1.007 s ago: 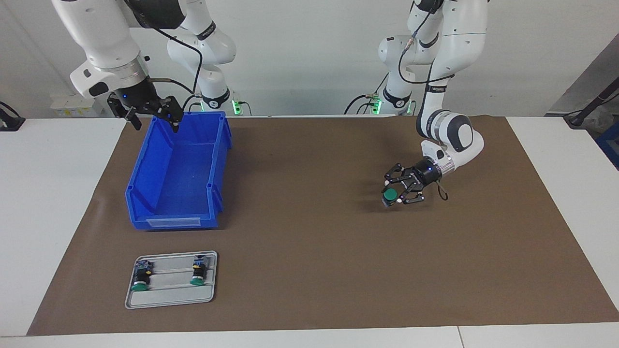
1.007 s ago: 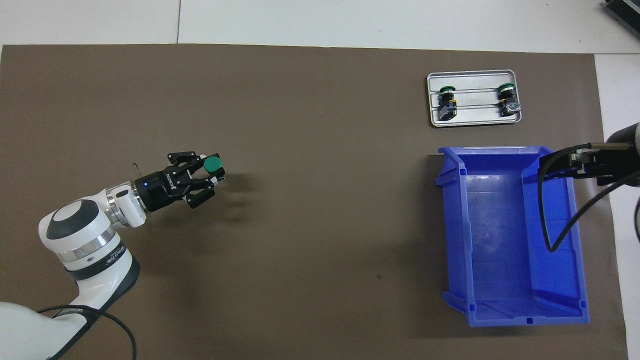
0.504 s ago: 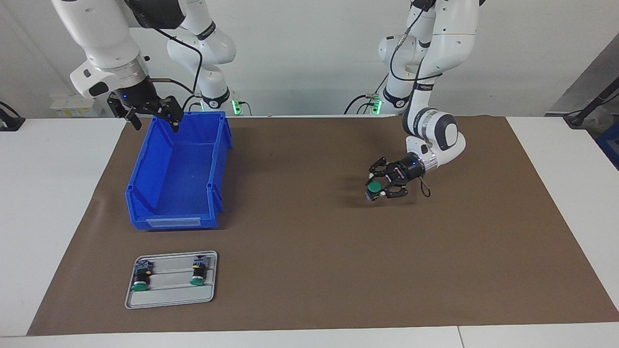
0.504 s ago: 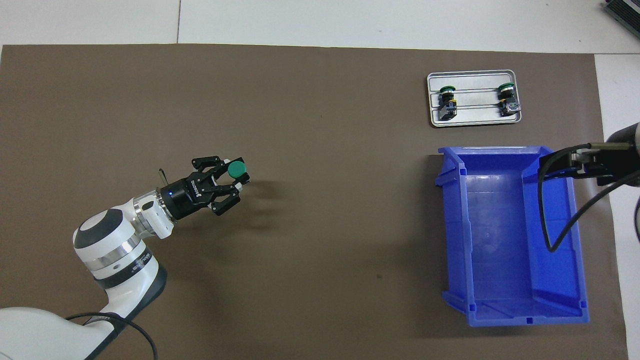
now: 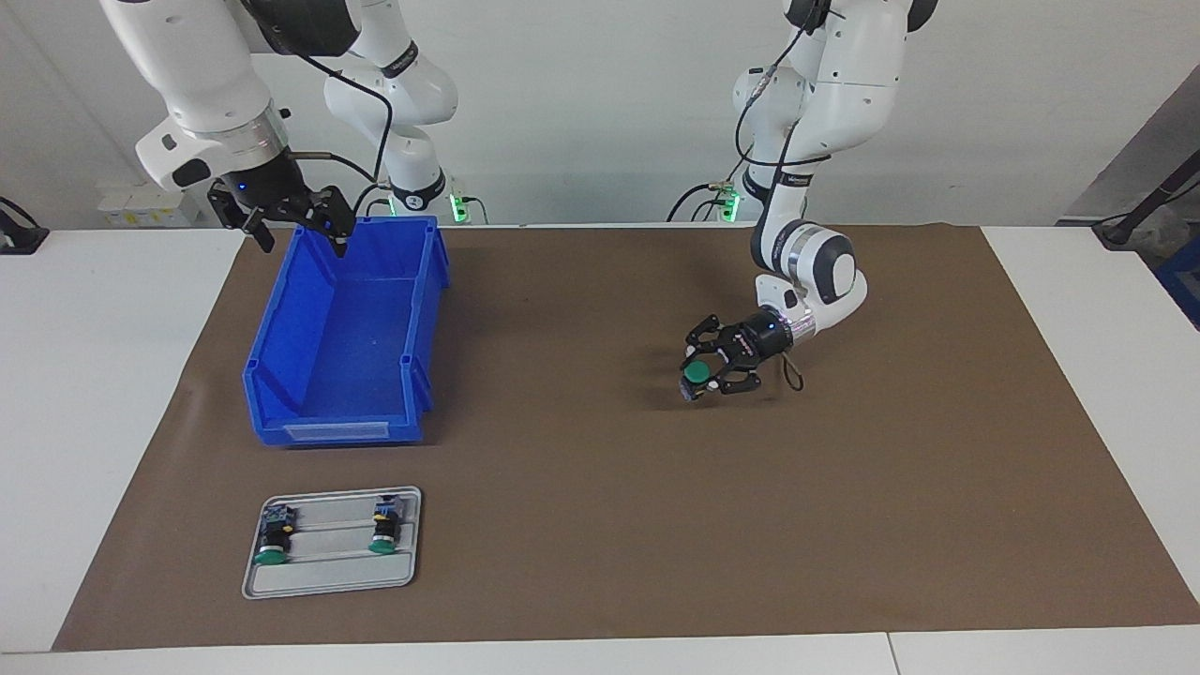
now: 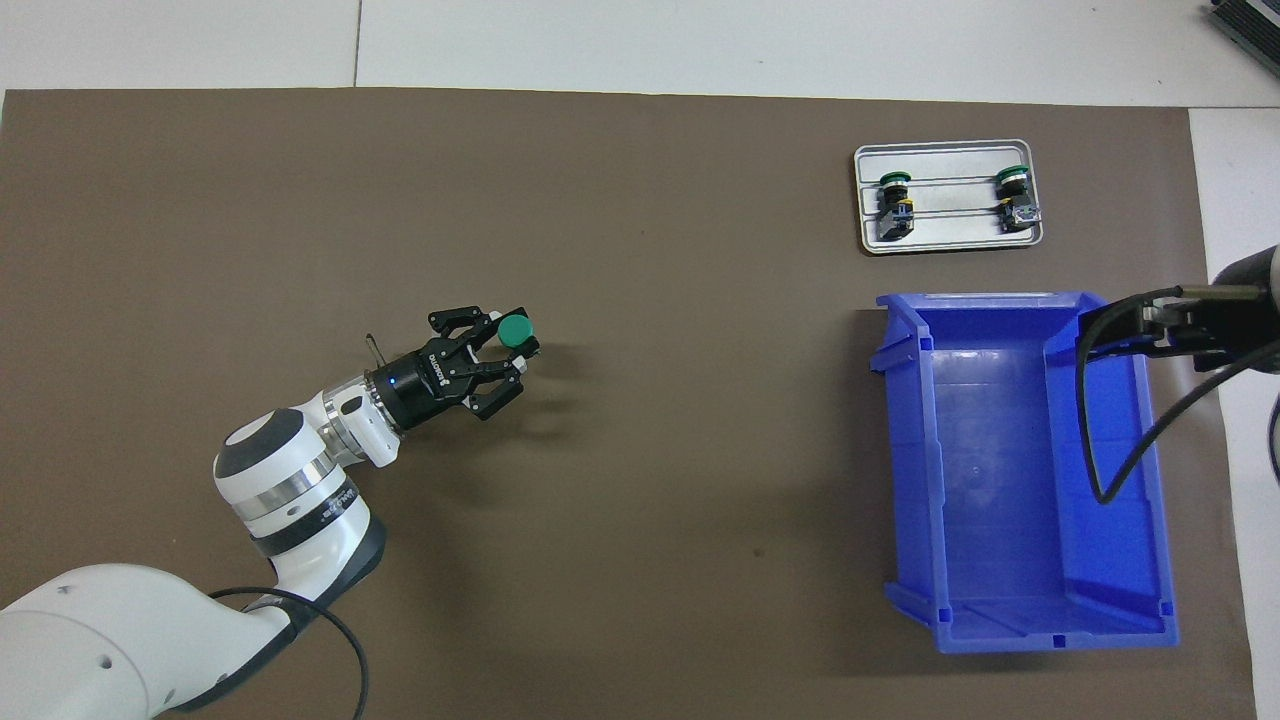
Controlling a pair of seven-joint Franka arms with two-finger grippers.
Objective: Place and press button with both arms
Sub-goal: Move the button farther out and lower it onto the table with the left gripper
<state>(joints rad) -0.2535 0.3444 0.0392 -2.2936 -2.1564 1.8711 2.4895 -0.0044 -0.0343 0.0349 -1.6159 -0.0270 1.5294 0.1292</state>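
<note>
My left gripper point(image 5: 701, 370) point(image 6: 505, 345) is shut on a button point(image 5: 696, 373) point(image 6: 516, 331) with a round green cap, held low over the brown mat near its middle, cap up. My right gripper point(image 5: 300, 228) point(image 6: 1105, 335) hangs open and empty over the rim of the blue bin point(image 5: 337, 431) point(image 6: 990, 300) at the end farther from the robots, and waits there. Two more green-capped buttons point(image 5: 272, 544) point(image 6: 893, 193) lie on a grey tray point(image 5: 328, 579) point(image 6: 950, 237).
The blue bin stands on the mat at the right arm's end, with nothing in it. The grey tray lies farther from the robots than the bin. The brown mat point(image 5: 600, 525) point(image 6: 600, 180) covers most of the white table.
My left gripper has carried the button across the mat toward the right arm's end, nearer the table's middle. The right arm has not moved.
</note>
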